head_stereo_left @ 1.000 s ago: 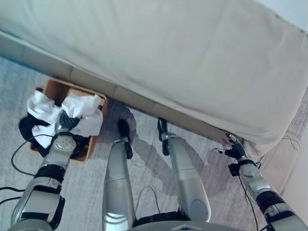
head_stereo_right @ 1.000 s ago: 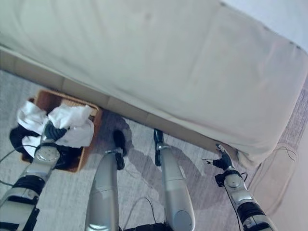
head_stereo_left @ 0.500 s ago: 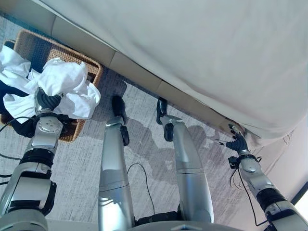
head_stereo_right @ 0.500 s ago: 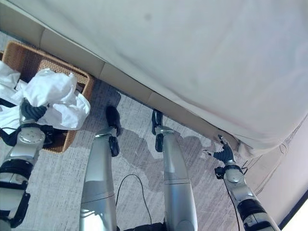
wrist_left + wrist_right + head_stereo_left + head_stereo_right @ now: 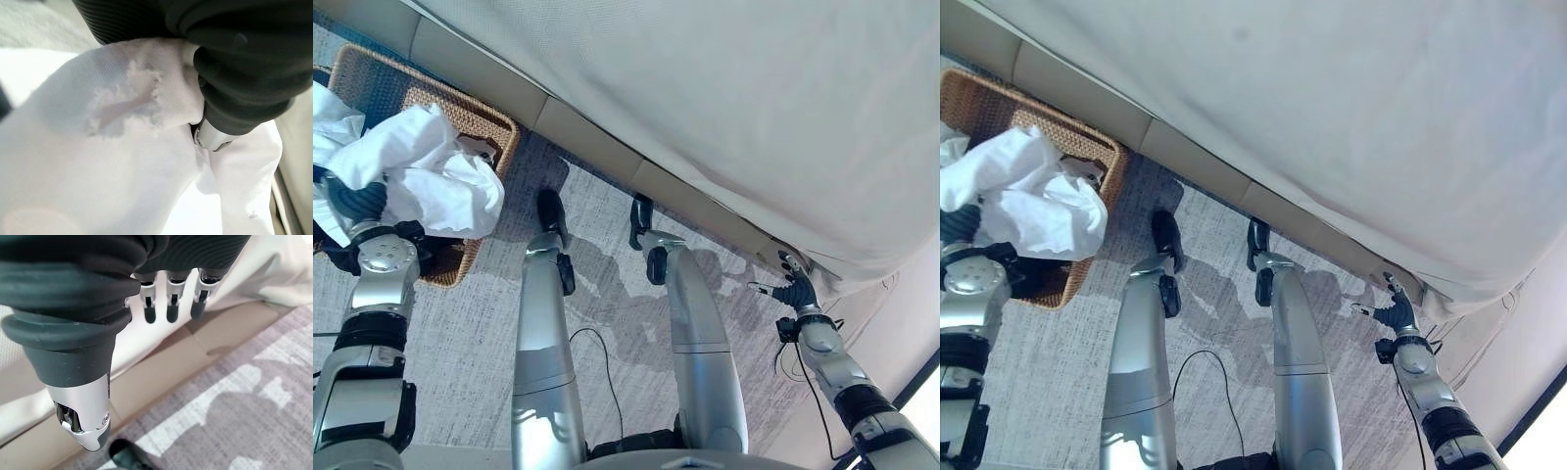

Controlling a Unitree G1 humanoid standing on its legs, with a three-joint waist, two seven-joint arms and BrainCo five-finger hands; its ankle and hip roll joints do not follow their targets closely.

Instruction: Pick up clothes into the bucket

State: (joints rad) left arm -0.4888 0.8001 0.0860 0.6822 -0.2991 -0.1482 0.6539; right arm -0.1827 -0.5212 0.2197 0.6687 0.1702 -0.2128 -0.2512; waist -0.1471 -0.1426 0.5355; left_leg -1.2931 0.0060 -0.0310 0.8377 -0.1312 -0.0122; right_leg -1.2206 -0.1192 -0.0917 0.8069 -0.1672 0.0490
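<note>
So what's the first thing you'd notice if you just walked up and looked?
Probably the big bunch of white clothes held in the robot's left hand, right over the brown wicker basket on the grey carpet. Then the huge cream bed cover across the top, with the right hand open and empty beside its lower edge.

A wide bed draped in a cream-white sheet (image 5: 724,108) is seen across the upper scene, carried on a beige padded base (image 5: 578,137). Below it, a grey patterned carpet (image 5: 460,333) is spread over the floor.
</note>
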